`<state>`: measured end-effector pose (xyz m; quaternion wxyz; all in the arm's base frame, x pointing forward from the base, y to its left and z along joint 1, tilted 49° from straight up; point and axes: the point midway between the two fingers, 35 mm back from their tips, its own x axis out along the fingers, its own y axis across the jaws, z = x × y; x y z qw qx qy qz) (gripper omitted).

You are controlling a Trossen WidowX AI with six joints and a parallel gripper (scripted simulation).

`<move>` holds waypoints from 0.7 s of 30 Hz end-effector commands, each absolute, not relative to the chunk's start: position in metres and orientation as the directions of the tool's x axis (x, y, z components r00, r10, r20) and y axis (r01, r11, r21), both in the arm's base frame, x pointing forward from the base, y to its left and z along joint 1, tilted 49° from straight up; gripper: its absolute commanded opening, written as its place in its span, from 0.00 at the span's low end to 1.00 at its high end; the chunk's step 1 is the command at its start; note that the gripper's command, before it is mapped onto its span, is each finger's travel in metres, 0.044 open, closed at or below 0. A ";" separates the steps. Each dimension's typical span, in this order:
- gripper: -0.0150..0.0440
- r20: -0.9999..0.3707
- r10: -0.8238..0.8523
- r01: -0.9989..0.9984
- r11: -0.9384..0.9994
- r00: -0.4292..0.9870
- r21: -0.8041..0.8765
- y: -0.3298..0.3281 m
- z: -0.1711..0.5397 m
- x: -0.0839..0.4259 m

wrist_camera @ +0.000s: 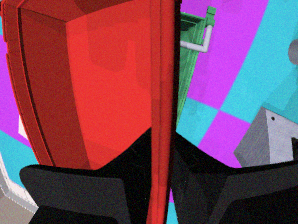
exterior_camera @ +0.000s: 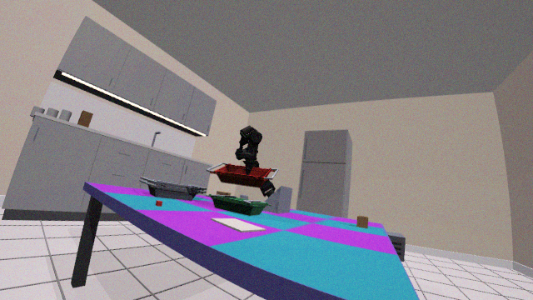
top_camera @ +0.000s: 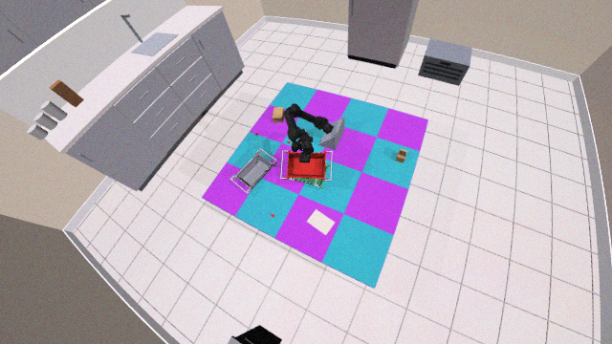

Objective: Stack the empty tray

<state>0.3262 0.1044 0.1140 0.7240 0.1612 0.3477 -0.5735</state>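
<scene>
on the desk [top_camera: 363,248] [exterior_camera: 325,267] [wrist_camera: 202,100], a white card [top_camera: 320,222] [exterior_camera: 238,224] lies toward the near edge, with the green tray [top_camera: 313,182] [exterior_camera: 239,206] [wrist_camera: 186,82] farther in and the gray tray [top_camera: 255,171] [exterior_camera: 172,192] nearer the left corner. above the green tray, apart from it, hangs the red tray [top_camera: 306,169] [exterior_camera: 241,178] [wrist_camera: 110,75], one long wall pinched in the gripper [top_camera: 304,159] [exterior_camera: 249,170] [wrist_camera: 158,132]; a small brown block [top_camera: 401,156] [exterior_camera: 362,222] sits toward the far right corner.

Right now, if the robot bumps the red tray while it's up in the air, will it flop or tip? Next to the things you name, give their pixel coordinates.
The red tray [top_camera: 307,167] [exterior_camera: 243,178] [wrist_camera: 112,80] probably won't flop: its walls look straight and stiff. It might swing or tip, though, because the hand [top_camera: 305,158] [exterior_camera: 249,172] pinches it by just one long side. It looks light, since it's a shallow shell with nothing seen inside.
</scene>
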 end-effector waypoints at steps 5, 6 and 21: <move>0.25 -0.687 -0.717 0.943 0.297 0.118 -0.148 0.106 0.118 0.326; 0.25 -0.687 -0.717 0.943 0.297 0.118 -0.148 0.106 0.118 0.326; 0.25 -0.688 -0.716 0.943 0.298 0.119 -0.147 0.105 0.120 0.326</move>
